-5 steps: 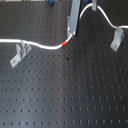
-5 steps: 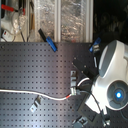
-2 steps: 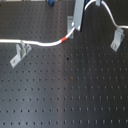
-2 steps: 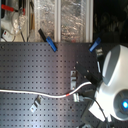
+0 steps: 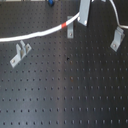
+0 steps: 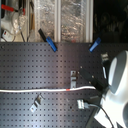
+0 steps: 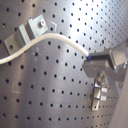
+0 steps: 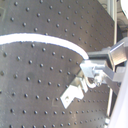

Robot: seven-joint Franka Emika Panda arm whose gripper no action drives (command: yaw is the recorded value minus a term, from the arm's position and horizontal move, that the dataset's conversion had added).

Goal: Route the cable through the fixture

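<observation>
Fingers [image 7: 102, 62] of the gripper [image 5: 84, 12] are clamped on the cable [image 5: 35, 34], which runs between them in both wrist views. In the first exterior view the gripper sits at the upper edge of the frame, right of centre, just above a small metal bracket [image 5: 71, 31].

From the grasp the white cable runs down and leftward across the black perforated board [image 5: 70, 85], passing just over that bracket, and leaves the frame at the left edge. Its red-orange band [image 5: 64, 25] lies just left of the bracket. In the second exterior view the cable [image 6: 35, 90] stretches nearly level from the left edge to the robot's white body [image 6: 117, 85] at the right, with the band [image 6: 69, 88] near mid-frame.

Two more brackets stand on the board in the first exterior view: one [image 5: 19, 54] at the left, below the cable and apart from it, another [image 5: 116, 39] at the right. Past the gripper the same white cable [image 5: 116, 17] curves down toward the right bracket from the upper edge.

Two blue clips [image 6: 51, 44] lie at the board's far edge in the second exterior view.
</observation>
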